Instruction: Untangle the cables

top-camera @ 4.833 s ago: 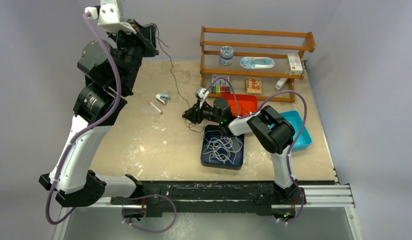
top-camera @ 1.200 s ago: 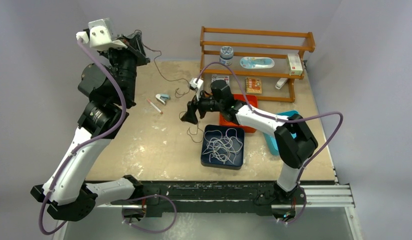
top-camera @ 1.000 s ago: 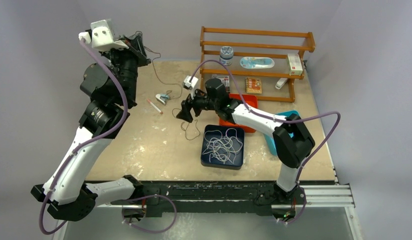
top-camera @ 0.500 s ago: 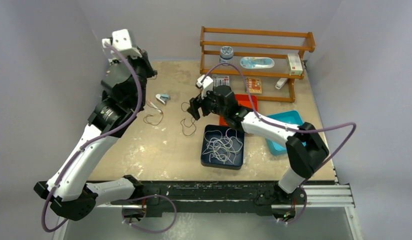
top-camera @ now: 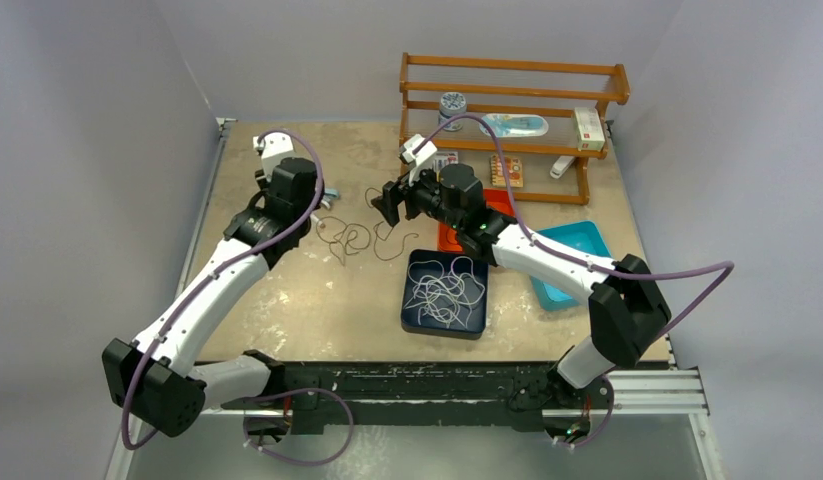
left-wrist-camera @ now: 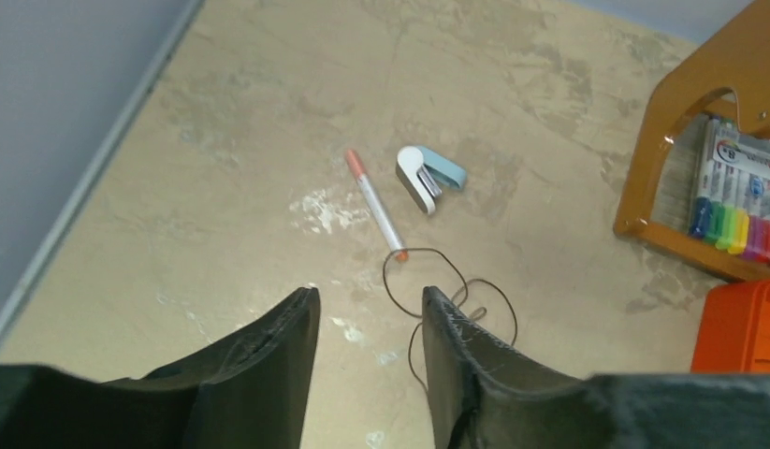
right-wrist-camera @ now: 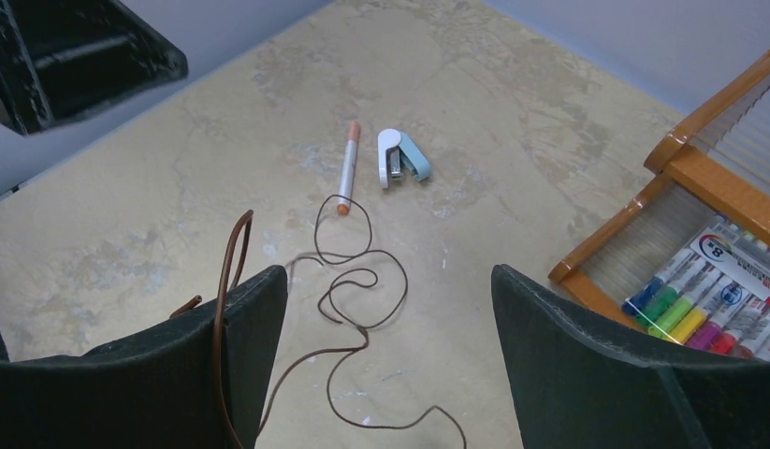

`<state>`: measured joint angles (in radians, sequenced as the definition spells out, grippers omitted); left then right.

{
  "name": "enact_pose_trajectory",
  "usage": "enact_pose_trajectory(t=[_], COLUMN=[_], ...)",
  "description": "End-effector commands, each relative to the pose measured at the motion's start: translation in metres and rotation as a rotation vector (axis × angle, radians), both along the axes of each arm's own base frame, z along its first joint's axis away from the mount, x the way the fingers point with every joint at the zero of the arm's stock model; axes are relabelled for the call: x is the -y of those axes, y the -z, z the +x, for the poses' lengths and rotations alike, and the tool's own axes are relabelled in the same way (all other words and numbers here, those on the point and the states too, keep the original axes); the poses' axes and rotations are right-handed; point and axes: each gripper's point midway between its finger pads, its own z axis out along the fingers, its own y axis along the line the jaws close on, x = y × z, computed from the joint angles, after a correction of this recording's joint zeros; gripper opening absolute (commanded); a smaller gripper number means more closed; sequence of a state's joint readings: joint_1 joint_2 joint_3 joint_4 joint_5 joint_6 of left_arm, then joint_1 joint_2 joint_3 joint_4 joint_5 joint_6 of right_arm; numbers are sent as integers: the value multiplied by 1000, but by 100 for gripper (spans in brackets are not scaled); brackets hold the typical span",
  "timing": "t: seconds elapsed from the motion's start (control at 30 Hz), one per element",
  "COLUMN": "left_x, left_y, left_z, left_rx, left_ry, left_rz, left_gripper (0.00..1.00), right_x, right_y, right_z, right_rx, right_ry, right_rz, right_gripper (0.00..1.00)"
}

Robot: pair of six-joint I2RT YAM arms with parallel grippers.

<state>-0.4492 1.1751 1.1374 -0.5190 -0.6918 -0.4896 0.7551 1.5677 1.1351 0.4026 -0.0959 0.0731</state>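
Observation:
A thin dark brown cable [top-camera: 352, 238] lies in loose loops on the table between the two grippers. It also shows in the left wrist view [left-wrist-camera: 385, 279] and the right wrist view [right-wrist-camera: 406, 283]. My left gripper [left-wrist-camera: 370, 295] hangs well above the table by the loops [top-camera: 305, 210], open and holding nothing. My right gripper [right-wrist-camera: 388, 271] stands wide open above the cable's right end [top-camera: 389, 208]. One strand drapes over its left finger [right-wrist-camera: 233, 346], not pinched. A tangled white cable [top-camera: 445, 290] lies in the dark tray [top-camera: 408, 300].
An orange-tipped pen [left-wrist-camera: 373, 204] and a pale blue stapler [left-wrist-camera: 429, 178] lie just beyond the loops. At the back right stands a wooden shelf [top-camera: 512, 95] with markers [right-wrist-camera: 708, 309]. A red bin [top-camera: 497, 203] and a blue bin [top-camera: 577, 245] sit in front of it.
The left arm has swung down from high at the back left to lower over the table and its jaws have opened, letting the dark cable fall into loops. The right gripper shifted slightly.

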Motion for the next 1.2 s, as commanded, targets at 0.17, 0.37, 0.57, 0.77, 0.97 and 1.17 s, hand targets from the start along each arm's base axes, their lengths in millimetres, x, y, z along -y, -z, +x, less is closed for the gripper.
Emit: enact_pose_trajectory(t=[0.17,0.37,0.57,0.77,0.97,1.17], left_x=[36,64,114,147,176,179], left_y=[-36,-36,-27,-24,-39,-42], left_z=[2,-8,-14,-17,-32,-26], left_rx=[161,269,307,340,431,464], left_ry=[163,337,579,710,821,809], left_rz=[-223,-323,-473,-536,-418,-320], left_gripper=[51,51,51,53,61,67], right_x=[6,22,15,6,-5,-10], right_y=[-57,-54,-60,-68,-72,-75], right_z=[11,35,43,49,49,44], right_rx=[39,-124,-123,-126,-151,-174], right_ry=[75,79,54,27,-23,-62], right_rz=[150,285,276,263,253,259], right_gripper=[83,82,82,82,82,82])
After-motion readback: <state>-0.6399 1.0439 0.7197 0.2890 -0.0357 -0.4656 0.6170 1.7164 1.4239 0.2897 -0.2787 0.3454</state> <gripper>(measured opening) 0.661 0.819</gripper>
